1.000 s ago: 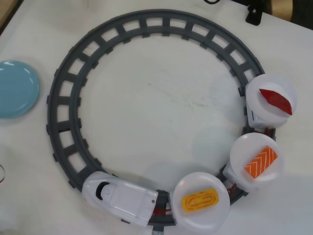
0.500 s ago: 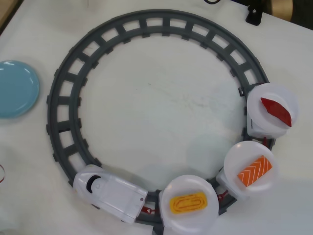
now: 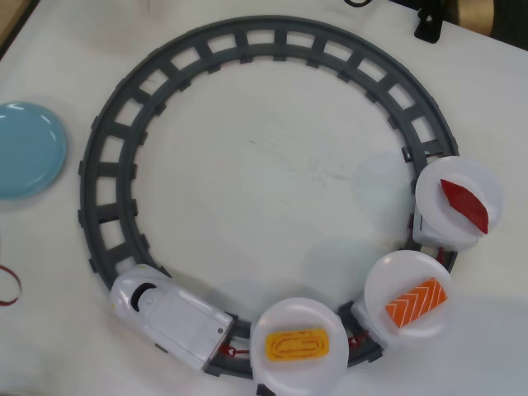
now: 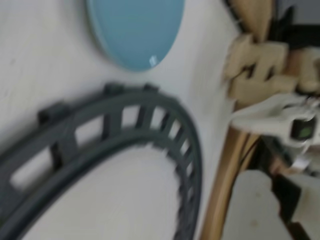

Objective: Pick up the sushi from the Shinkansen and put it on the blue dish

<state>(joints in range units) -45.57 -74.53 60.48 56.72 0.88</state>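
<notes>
In the overhead view the white Shinkansen (image 3: 169, 314) sits on the bottom-left of the grey track (image 3: 107, 165), pulling three round white plate cars. The yellow sushi (image 3: 295, 345) lies on the first car, right behind the engine. The blue dish (image 3: 29, 148) rests on the table at the left edge, outside the track; it also shows at the top of the blurred wrist view as the blue dish (image 4: 135, 30). No gripper appears in the overhead view. Blurred pale parts at the right of the wrist view may belong to the gripper (image 4: 280, 117); its jaws cannot be made out.
An orange salmon piece (image 3: 417, 301) and a dark red tuna piece (image 3: 464, 204) ride the other two cars. A black object (image 3: 429, 25) stands at the top right, and a red loop (image 3: 8, 285) lies at the left edge. The wooden table edge (image 4: 225, 175) shows in the wrist view.
The train and its three cars have run clockwise along the track, shifting left along the bottom. The blue dish has stayed put.
</notes>
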